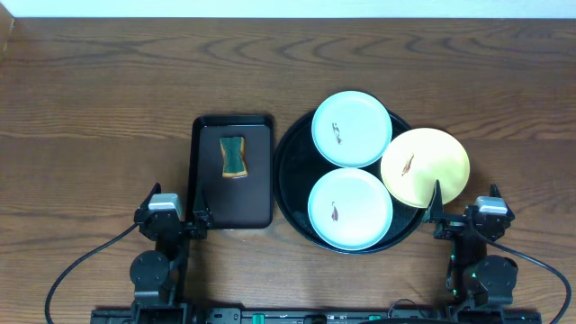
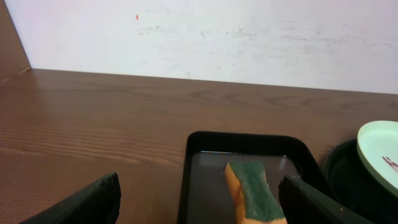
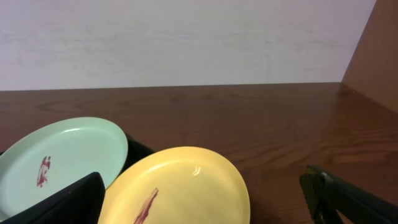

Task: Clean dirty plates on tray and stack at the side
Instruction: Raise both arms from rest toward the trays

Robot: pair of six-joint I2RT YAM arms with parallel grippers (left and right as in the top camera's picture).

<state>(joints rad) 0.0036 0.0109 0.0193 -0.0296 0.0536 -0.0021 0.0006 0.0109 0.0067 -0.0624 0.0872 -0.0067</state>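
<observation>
The left claw [image 1: 171, 218] is hovering released at the table's [image 1: 90, 108] near edge, fingers spread wide and grasping nothing. Just ahead of it, a small rectangular black tray [image 1: 205, 180] is carrying a green-topped yellow sponge [image 1: 234, 156]. To the right, the large round black tray [image 1: 290, 171] is holding two mint plates, the far one [image 1: 352, 129] and the near one [image 1: 350, 210], each showing a brown-red smear. The yellow plate [image 1: 426, 166], smeared too, is overhanging that tray's right rim. The right claw [image 1: 463, 220] is waiting just behind it, likewise released and empty.
</observation>
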